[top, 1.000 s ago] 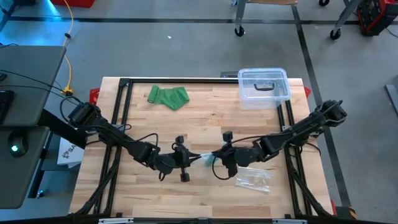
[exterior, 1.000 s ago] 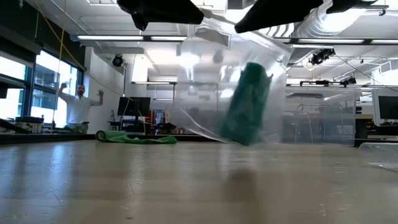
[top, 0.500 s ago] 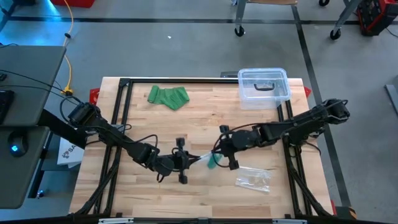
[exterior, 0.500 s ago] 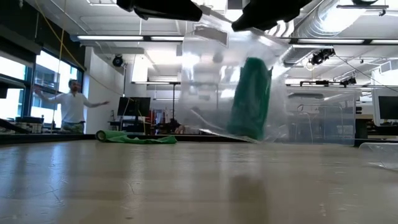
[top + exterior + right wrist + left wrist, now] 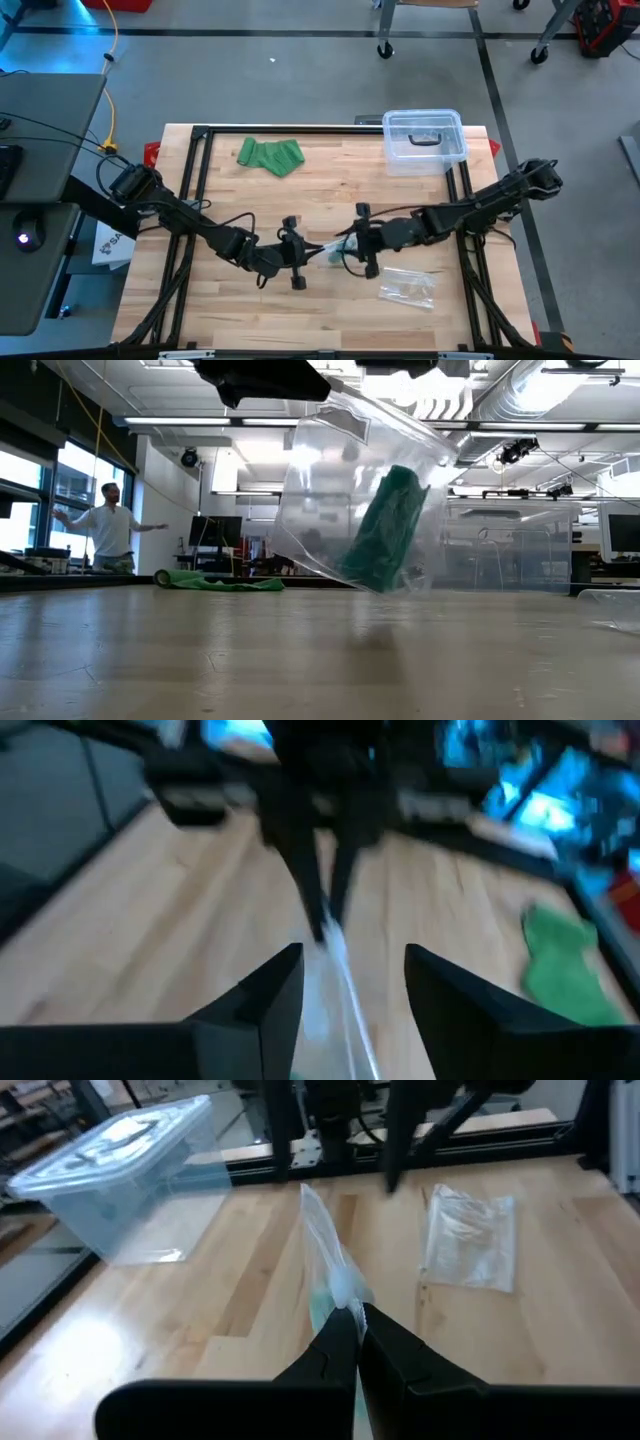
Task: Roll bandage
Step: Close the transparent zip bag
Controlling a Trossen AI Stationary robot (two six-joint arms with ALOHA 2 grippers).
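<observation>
The left gripper sits over the front-centre of the light wooden table, with its two dark fingers pressed together on the top edge of a clear plastic zip bag; this is a clenched grasp, and the left wrist view shows the thin film pinched at the fingertips. The bag hangs clear of the table surface, tilted, as the low view shows. Inside it is a rolled green bandage, leaning at an angle against the lower part of the bag. The right gripper is just beside the bag on the side opposite the left gripper, facing it; its fingers stand apart in a released state, with the bag edge passing through the gap between them. Whether either finger touches the film cannot be told. In the high view both grippers meet near the table centre, left gripper and right gripper close together with the bag between them. A second, loose green bandage lies crumpled near the far left part of the table. A clear lidded plastic box stands at the far right corner. A flat empty clear bag lies near the front, beside the right gripper
</observation>
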